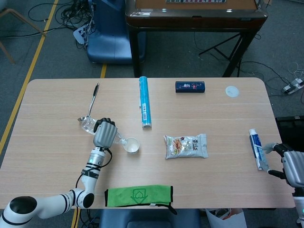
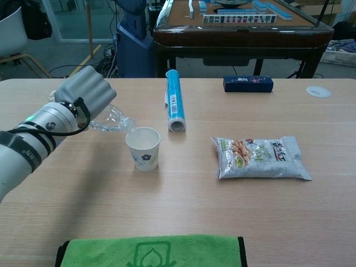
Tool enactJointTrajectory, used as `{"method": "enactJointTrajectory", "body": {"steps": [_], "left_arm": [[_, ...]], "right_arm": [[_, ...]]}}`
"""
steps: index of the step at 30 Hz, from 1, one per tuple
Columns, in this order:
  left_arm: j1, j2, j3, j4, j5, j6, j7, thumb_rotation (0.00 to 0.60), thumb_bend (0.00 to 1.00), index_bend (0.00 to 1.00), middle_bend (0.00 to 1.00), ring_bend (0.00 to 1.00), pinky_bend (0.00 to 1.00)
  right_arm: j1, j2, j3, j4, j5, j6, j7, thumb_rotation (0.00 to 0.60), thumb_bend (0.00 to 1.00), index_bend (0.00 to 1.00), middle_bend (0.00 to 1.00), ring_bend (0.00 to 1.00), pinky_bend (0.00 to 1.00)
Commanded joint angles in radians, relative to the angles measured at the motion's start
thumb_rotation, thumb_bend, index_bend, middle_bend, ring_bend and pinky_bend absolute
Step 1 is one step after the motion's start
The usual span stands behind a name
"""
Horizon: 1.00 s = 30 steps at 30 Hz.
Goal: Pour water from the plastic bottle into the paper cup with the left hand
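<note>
Pouring is just beginning: the grey left hand (image 2: 83,94) is gripping the clear plastic bottle (image 2: 114,121), tilting its mouth over the rim of the white flower-printed paper cup (image 2: 143,148), emptying and setting down remaining.

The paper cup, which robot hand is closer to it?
Left. The left hand holds the plastic bottle tipped right beside the paper cup, its neck at the rim. The right hand is far off at the table's other edge, near the toothpaste tube.
</note>
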Motion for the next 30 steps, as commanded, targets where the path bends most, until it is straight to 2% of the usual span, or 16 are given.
{"method": "enactJointTrajectory", "body": {"steps": [1, 7, 23, 30], "left_arm": [[-0.002, -0.008, -0.001, 0.009, -0.001, 0.001, 0.013, 0.600, 0.04, 0.57, 0.54, 0.55, 0.83], [-0.007, -0.026, -0.005, 0.027, -0.006, 0.005, 0.050, 0.600, 0.04, 0.56, 0.54, 0.55, 0.83], [-0.002, -0.038, 0.003, 0.054, 0.027, 0.014, 0.049, 0.600, 0.04, 0.56, 0.54, 0.55, 0.83], [0.021, -0.047, -0.024, 0.032, -0.010, 0.027, 0.040, 0.600, 0.04, 0.56, 0.54, 0.55, 0.83]], "right_arm": [[0.001, -0.001, 0.000, 0.000, 0.001, -0.003, 0.000, 0.600, 0.23, 0.45, 0.50, 0.41, 0.66], [0.002, 0.000, -0.001, 0.000, 0.001, -0.006, 0.000, 0.600, 0.23, 0.45, 0.50, 0.41, 0.66], [0.001, 0.002, -0.003, -0.002, 0.000, -0.007, 0.000, 0.600, 0.23, 0.45, 0.50, 0.41, 0.66], [0.001, 0.001, -0.002, -0.002, 0.002, -0.007, -0.001, 0.600, 0.23, 0.45, 0.50, 0.41, 0.66]]}}
